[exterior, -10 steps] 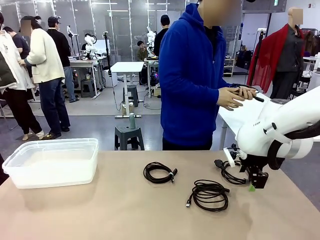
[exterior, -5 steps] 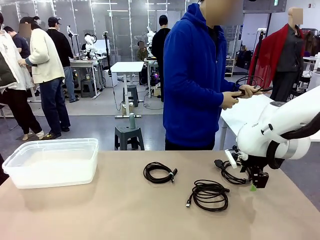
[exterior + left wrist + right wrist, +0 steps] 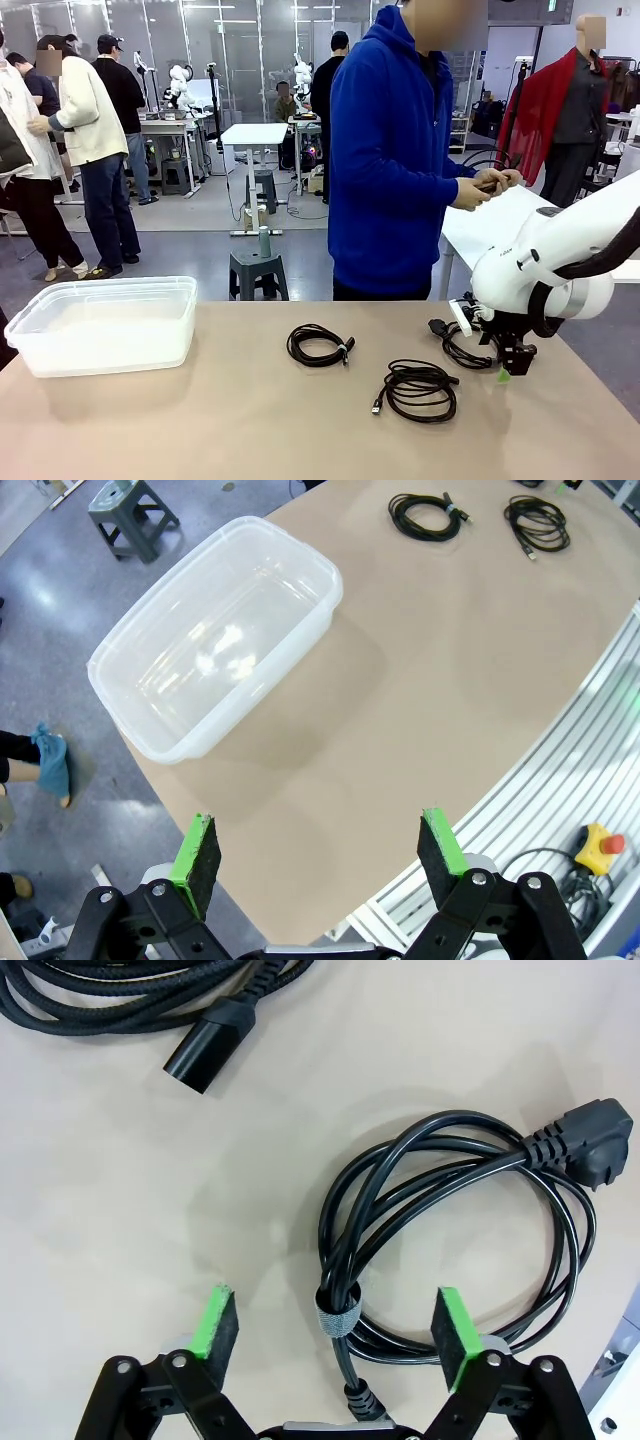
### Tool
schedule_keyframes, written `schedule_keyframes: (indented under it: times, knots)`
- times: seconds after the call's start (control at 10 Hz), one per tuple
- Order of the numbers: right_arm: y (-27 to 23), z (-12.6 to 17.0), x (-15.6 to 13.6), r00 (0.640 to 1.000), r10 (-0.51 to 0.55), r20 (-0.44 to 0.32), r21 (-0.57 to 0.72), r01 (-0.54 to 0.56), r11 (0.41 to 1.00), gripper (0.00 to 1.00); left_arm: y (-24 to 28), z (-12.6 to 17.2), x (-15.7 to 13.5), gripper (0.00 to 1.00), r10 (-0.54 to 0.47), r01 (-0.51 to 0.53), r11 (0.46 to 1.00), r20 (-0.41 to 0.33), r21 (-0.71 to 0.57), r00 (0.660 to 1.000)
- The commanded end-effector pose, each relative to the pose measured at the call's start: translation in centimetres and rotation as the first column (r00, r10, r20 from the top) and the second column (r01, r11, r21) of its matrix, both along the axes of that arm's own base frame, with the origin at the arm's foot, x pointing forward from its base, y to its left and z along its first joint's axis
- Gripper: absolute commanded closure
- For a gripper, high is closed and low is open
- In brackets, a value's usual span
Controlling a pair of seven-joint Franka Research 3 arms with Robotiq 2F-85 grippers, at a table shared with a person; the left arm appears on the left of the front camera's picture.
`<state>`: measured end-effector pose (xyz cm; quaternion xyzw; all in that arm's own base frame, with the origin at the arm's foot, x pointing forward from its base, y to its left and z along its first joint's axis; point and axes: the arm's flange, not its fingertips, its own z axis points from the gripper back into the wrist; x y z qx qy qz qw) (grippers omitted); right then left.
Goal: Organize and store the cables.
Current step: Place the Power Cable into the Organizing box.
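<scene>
**Right fingers straddling the strapped coil, grip not made yet**

Front view: my right gripper (image 3: 507, 370) is hanging low at the table's right side, over a thin black power cord (image 3: 460, 352) wound in a round coil. Two more cables are lying on the tan tabletop (image 3: 250, 420): a black tied loop (image 3: 318, 345) mid-table and a black USB coil (image 3: 418, 388) nearer me. The clear plastic bin (image 3: 110, 350) is sitting well apart at far left. The person in a blue hoodie is handling another cord in both hands (image 3: 487, 187).

Left wrist view: my left gripper (image 3: 318, 850) is hovering high with its fingers wide apart and nothing between them. The bin is lying below and the loose coils far off.

Right wrist view: my fingers are standing apart, one on each side of the grey strap (image 3: 337, 1318) binding the coil, not touching the cord. The chunky angled plug (image 3: 590, 1145) is lying off to one side, and a braided cord (image 3: 205, 1045) is sitting near.

I'm judging the step as grasping this coil. I should be pinching squarely at the strap, low enough to catch every strand. I should be staying clear of the plug and lifting straight up so the loop isn't snagging the braided neighbour.
</scene>
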<state>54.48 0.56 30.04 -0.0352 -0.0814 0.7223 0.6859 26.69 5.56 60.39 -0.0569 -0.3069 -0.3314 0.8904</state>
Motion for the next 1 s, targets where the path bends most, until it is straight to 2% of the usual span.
schedule_keyframes:
  times: [0.0,0.1,0.3,0.4,0.6,0.9]
  knots:
    - [-0.4,-0.1,0.6,1.0,0.021,-0.004,0.021,-0.021,1.0,0.58,0.1,0.0,-0.1,0.0,-0.009,0.009,1.0,0.002,0.006,1.0]
    - [-0.4,-0.1,0.6,1.0,0.018,-0.007,0.02,-0.018,1.0,1.0,0.1,0.0,-0.1,0.0,-0.009,0.009,1.0,0.002,0.006,1.0]
    - [-0.5,-0.2,0.7,1.0,0.021,-0.012,0.02,-0.02,1.0,1.0,0.1,0.0,-0.1,0.0,-0.009,0.009,1.0,0.002,0.006,1.0]
    - [-0.5,-0.2,0.7,1.0,0.023,-0.019,0.026,-0.023,0.999,0.85,0.1,0.0,-0.1,0.0,-0.009,0.009,1.0,0.002,0.006,1.0]
    - [-0.6,0.0,0.8,1.0,0.012,-0.024,0.026,-0.012,1.0,1.0,0.1,0.0,-0.1,0.0,-0.009,0.009,1.0,0.002,0.006,1.0]
    - [-0.8,2.0,0.7,0.998,-0.019,-0.055,0.039,0.022,0.999,1.0,0.1,0.0,-0.1,0.0,-0.009,0.009,1.0,0.002,0.006,1.0]
